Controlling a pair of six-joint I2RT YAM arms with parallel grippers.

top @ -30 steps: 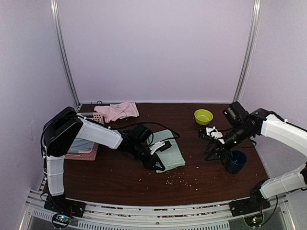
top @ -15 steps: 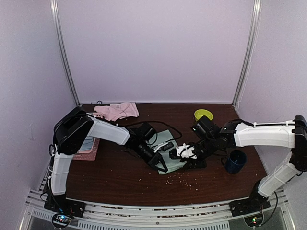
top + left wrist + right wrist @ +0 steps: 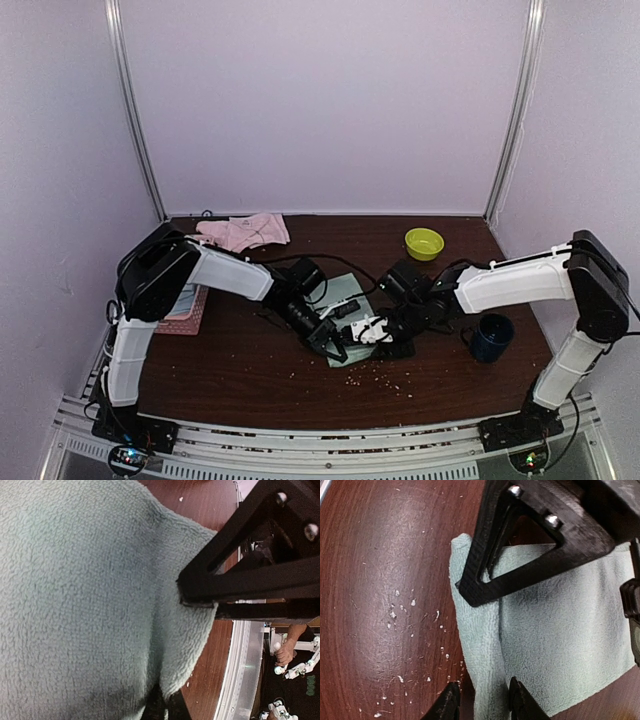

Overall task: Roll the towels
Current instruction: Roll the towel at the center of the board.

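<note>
1. Top view: the green towel (image 3: 356, 296) lies flat at the middle of the table (image 3: 250, 385), partly covered by both arms' ends. The left gripper (image 3: 335, 350) sits over its lower left part and the right gripper (image 3: 385, 343) over its lower right, the two near each other. The pink towel (image 3: 245, 232) lies crumpled at the upper left of the tabletop, well apart from both arms. A pink basket (image 3: 190, 318) sits at the left edge, a yellow-green bowl (image 3: 424, 243) at the upper right, and a dark blue mug (image 3: 492, 337) at the right.
2. Left wrist view: the green towel fills the left and middle. The right gripper's black fingers come in from the right, open at the towel's right edge, and the left gripper's pinch the cloth at the bottom, where it puckers.
3. Right wrist view: the green towel fills the right half, and bare wood with pale crumbs (image 3: 395, 605) fills the left. One triangular finger of the left gripper reaches from the upper right to the towel's left edge. Two dark tips at the bottom flank a raised fold, and they are the right gripper's, partly open.
</note>
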